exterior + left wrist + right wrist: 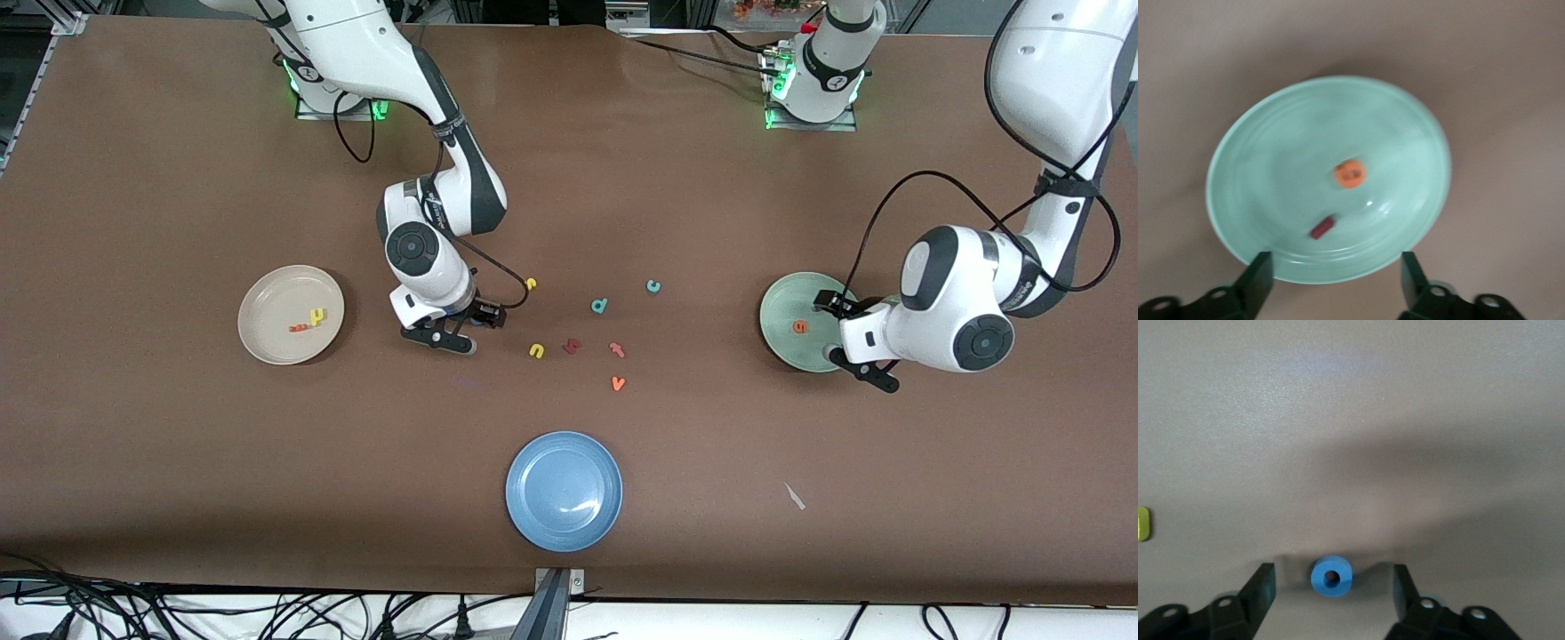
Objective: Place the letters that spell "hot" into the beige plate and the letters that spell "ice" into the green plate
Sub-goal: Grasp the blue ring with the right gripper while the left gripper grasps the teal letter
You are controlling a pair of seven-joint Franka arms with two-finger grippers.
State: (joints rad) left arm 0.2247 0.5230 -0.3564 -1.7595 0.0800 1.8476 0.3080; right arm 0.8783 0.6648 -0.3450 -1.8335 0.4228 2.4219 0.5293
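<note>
The beige plate (276, 298) toward the right arm's end holds a yellow h (316, 315) and an orange t (299, 328). My right gripper (453, 334) is low over the table beside it, open, its fingers (1261, 587) on either side of the blue o (1332, 576) without touching it. The green plate (787, 302) (1271, 167) holds the orange e (801, 326) (1350, 174) and the dark red i (1323, 227). My left gripper (861, 366) (1337, 275) hangs open and empty over that plate's rim. The teal c (653, 285) lies on the table.
Loose letters lie mid-table: a teal d (599, 306), yellow s (531, 284), yellow u-shape (536, 350), a dark red piece (572, 345), a reddish piece (616, 349) and an orange v (618, 383). A blue plate (564, 491) sits nearest the front camera.
</note>
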